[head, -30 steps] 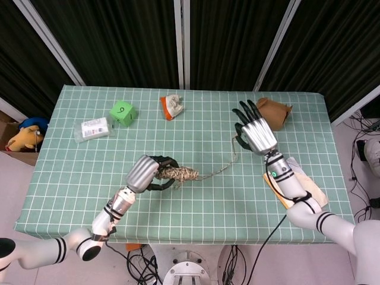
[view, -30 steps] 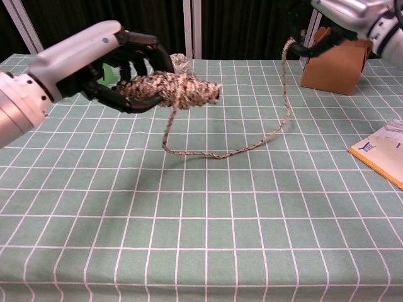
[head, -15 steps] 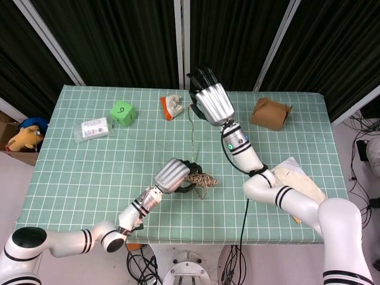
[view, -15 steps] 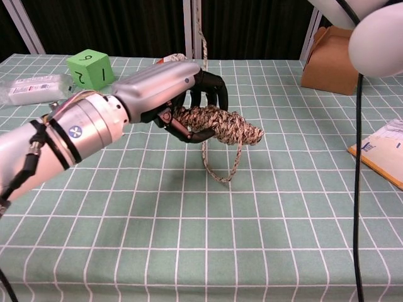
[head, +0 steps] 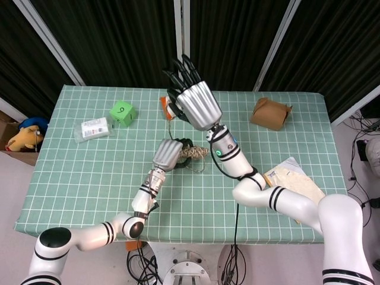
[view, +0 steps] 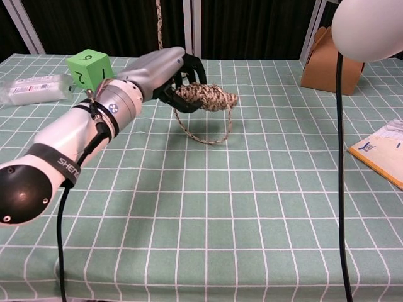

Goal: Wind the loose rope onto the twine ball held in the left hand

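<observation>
A: Start with the biggest item. The table has a green checked cloth over it.

B: Logged. Next, the arms. The left hand is reached out over the middle of the table, fingers curled over the near end of the twine ball. The ball sticks out to the right past the fingers, lifted off the cloth.

A: From the head view the left hand shows its silver back, with the twine ball showing just beside it on the right. Grip is closed on the ball.

B: The right hand is raised high, close to the head camera, back toward the lens and dark fingers pointing up and slightly spread. The palm side is hidden, so I cannot tell what it has hold of or how closed it is.

A: The rope?

B: One loop hangs from the ball down to the cloth under it. A further length rises straight up out of the chest view behind the left hand.

A: Smaller items: brown paper bag at the far right, papers at the right edge, green die and plastic packet at the far left.
</observation>
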